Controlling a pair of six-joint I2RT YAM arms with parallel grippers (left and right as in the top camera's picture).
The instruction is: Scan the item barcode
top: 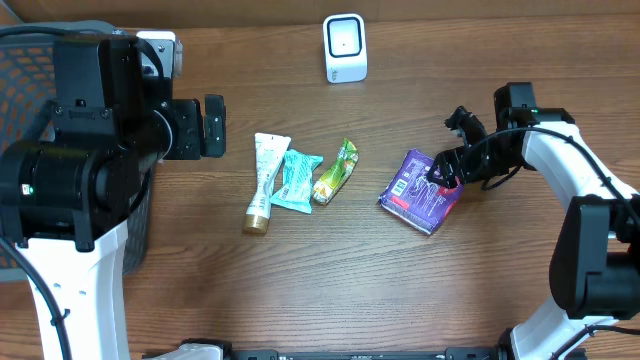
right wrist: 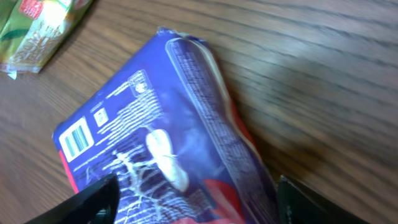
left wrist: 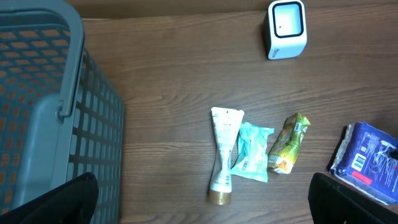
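The purple packet (top: 422, 190) is lying barcode-up on the right side of the table (top: 300, 290), well apart from the white scanner (top: 345, 47). Your right gripper (top: 443, 178) is straddling it, jaws apart. Your left gripper (top: 214, 126) is hovering beside the basket (left wrist: 37, 93), jaws wide apart.

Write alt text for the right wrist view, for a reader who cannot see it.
A purple packet lies on the wooden table, barcode facing up, with the right gripper open, one finger on either side of its near end. A green packet shows at top left.
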